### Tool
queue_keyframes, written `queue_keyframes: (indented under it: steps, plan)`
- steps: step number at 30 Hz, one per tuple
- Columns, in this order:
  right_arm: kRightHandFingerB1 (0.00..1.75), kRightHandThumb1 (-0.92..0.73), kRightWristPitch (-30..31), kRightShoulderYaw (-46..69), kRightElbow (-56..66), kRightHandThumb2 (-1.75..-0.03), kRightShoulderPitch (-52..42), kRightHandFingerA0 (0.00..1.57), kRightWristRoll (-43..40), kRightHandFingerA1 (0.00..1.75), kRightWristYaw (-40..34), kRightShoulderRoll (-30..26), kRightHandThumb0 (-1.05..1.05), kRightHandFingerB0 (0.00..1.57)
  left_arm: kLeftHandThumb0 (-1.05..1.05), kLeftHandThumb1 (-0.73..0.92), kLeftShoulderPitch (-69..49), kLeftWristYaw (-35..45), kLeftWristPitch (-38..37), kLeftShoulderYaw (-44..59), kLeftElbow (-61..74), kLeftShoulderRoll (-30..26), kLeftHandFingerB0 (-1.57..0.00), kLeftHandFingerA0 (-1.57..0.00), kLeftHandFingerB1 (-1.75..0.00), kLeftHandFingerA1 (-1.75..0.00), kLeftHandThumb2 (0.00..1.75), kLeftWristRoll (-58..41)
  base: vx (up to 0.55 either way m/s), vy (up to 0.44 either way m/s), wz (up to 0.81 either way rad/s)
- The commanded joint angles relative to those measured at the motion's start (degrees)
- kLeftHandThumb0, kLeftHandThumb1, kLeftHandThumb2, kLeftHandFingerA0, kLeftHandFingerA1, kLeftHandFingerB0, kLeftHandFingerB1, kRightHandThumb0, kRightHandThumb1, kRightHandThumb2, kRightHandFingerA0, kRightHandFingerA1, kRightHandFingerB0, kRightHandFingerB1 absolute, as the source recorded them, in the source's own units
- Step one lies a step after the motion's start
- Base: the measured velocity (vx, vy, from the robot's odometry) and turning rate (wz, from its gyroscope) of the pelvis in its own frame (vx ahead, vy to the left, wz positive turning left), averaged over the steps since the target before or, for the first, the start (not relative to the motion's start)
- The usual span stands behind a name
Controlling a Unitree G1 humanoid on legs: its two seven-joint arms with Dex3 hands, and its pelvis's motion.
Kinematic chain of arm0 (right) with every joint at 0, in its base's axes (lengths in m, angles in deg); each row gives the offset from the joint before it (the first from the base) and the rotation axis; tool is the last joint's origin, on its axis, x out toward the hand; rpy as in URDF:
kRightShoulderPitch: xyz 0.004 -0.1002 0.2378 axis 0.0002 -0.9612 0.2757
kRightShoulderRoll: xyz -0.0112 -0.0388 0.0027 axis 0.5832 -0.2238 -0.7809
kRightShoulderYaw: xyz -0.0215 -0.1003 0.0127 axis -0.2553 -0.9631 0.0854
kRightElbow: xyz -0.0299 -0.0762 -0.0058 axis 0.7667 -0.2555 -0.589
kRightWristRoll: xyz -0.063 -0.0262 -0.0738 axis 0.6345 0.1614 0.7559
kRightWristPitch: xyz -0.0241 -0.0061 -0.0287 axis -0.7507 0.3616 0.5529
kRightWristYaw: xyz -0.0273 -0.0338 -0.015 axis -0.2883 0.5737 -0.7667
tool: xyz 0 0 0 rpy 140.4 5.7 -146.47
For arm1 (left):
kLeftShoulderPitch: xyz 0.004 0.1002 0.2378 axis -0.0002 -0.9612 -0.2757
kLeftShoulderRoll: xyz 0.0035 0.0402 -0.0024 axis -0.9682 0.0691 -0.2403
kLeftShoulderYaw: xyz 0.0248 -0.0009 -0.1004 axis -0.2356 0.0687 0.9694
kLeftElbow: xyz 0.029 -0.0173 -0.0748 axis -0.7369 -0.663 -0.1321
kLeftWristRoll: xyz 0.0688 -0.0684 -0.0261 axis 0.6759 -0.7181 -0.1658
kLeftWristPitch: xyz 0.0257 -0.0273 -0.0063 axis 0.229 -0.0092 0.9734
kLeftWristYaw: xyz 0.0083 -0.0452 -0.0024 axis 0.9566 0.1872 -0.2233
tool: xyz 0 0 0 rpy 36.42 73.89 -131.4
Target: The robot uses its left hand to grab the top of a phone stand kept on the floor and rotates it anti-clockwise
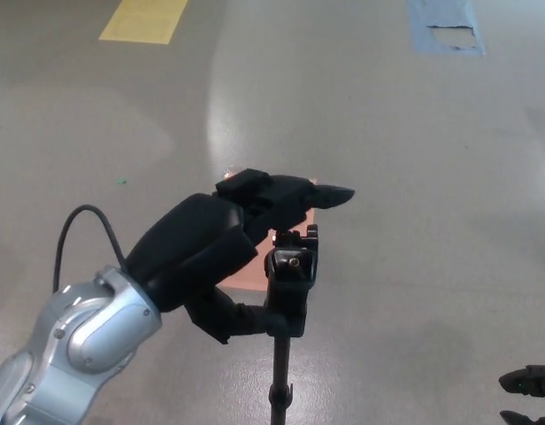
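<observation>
The black phone stand (291, 274) rises from the floor on a thin pole (280, 381), its clamp head at centre. My left hand (224, 239) comes in from the lower left on a silver forearm. Its two fingers (299, 193) stretch out to the right just above the stand's top, not curled round it. The thumb (241, 320) reaches in from the left and meets the lower part of the head. The head shows between fingers and thumb, so the hand is open around it. Only the edge of my right hand (529, 394) shows at the bottom right corner.
A small orange patch (255, 274) lies on the grey floor behind the stand. A yellow floor marking (144, 19) is at the top left and a worn blue patch (445, 27) at the top right. A black cable (82, 226) loops off the left wrist.
</observation>
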Motion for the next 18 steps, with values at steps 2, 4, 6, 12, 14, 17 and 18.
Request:
queue_keyframes:
  steps: [2,4,6,12,14,17,18]
  plan:
    - [0.36,-0.69,-0.4,-0.5,-0.3,-0.79,0.8,0.35,0.9,0.47,-0.5,-0.9,-0.48,0.13,-0.19,0.27,0.0,-9.8,-8.9,1.9,-4.4,1.2,-0.13,-0.13,-0.51,-0.52,0.84,4.0,0.0,0.0,0.0]
    - [0.36,-0.69,-0.4,-0.5,-0.3,-0.79,0.8,0.35,0.9,0.47,-0.5,-0.8,-0.48,0.13,-0.36,0.43,0.0,-10.4,-9.3,2.0,-4.7,1.5,-0.31,-0.27,-0.32,-0.3,0.54,4.3,0.0,0.0,0.0]
    - [0.36,-0.69,-0.5,-0.4,-0.2,-0.79,0.8,0.35,0.9,0.47,-0.4,-0.9,-0.47,0.13,-0.36,0.43,-0.1,-11.2,-9.9,2.0,-5.0,1.9,-0.31,-0.28,-0.32,-0.31,0.54,4.5,0.0,0.0,0.0]
    - [0.36,-0.7,-0.5,-0.3,-0.2,-0.79,1.0,0.33,0.8,0.46,-0.2,-0.9,-0.46,0.13,-0.19,0.25,-0.1,-12.2,-11.3,2.2,-6.0,2.4,-0.13,-0.13,-0.51,-0.52,0.83,4.7,0.0,0.0,0.0]
    - [0.36,-0.7,-0.4,-0.5,-0.3,-0.79,1.1,0.34,1.0,0.46,-0.2,-0.9,-0.47,0.13,-0.19,0.25,-0.2,-12.3,-11.4,2.2,-6.0,2.4,-0.13,-0.13,-0.51,-0.52,0.83,4.8,0.0,0.0,0.0]
    - [0.36,-0.7,0.1,-0.3,-0.3,-0.79,1.2,0.36,0.9,0.46,-0.4,-0.8,-0.46,0.13,-0.2,0.25,-0.2,-12.7,-11.6,2.2,-6.2,2.4,-0.13,-0.13,-0.51,-0.52,0.83,5.3,0.0,0.0,0.0]
    - [0.36,-0.7,0.2,-0.3,-0.3,-0.79,1.2,0.36,0.9,0.46,-0.5,-0.8,-0.46,0.13,-0.2,0.25,-0.2,-12.8,-11.7,2.2,-6.2,2.4,-0.13,-0.13,-0.51,-0.52,0.83,5.5,0.0,0.0,0.0]
